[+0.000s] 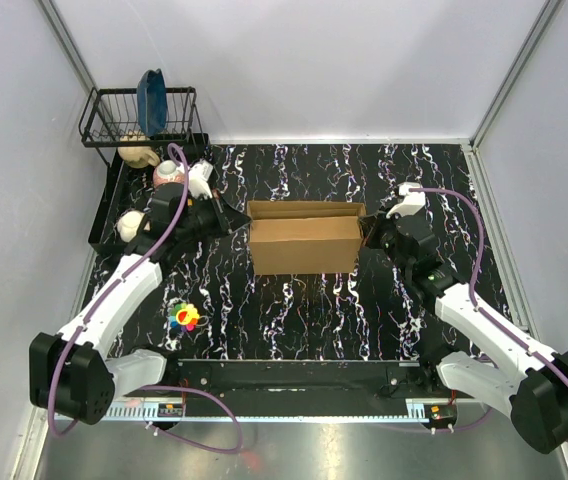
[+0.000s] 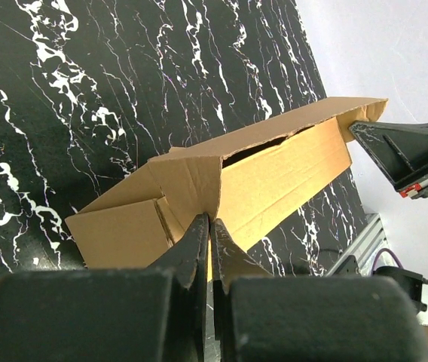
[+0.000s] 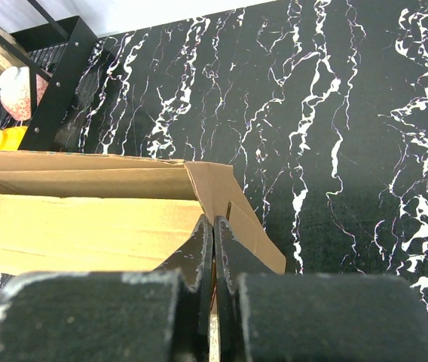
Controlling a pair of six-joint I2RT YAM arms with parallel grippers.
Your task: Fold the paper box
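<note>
I saw the paper box (image 1: 302, 245) standing in the middle of the table (image 1: 294, 310), between both arms. The left end effector (image 1: 226, 216) and right end effector (image 1: 368, 232) were closed together, each apparently pinching an end flap.

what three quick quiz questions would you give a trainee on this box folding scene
1. True or false: the left gripper and the right gripper both stand wide open.
2. At which corner of the table does the wire rack stand? A far left, B far right, C near right.
3. Fill in: each gripper sits at one end of the ____.

Key: 1 false, both are shut. 2 A. 3 paper box.
</note>
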